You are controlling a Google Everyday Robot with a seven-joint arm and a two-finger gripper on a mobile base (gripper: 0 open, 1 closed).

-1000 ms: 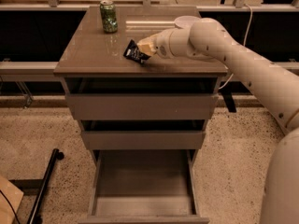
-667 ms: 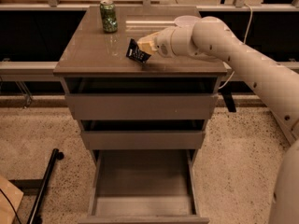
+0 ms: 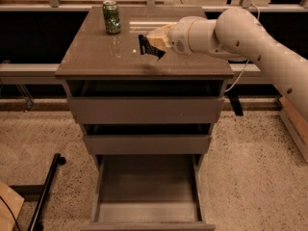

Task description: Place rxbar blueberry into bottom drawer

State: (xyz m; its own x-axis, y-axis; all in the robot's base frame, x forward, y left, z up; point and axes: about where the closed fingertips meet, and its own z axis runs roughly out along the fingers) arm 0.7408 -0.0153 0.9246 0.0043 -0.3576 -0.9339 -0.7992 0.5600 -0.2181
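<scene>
Lab: speckled floor (image 3: 250, 177), drawer cabinet (image 3: 144, 110), gripper (image 3: 155, 41) above it clasping rxbar blueberry (image 3: 144, 45).

Gripper (image 3: 155, 41), above the cabinet top (image 3: 96, 57), clamps the bar (image 3: 148, 47); its fingers cover part of the bar's upper edge. Wrapper print too small to read. Bottom drawer (image 3: 147, 186): front cut off by the lower edge. Arm (image 3: 250, 32): cut off at the right edge. Can (image 3: 111, 17): label illegible.
</scene>
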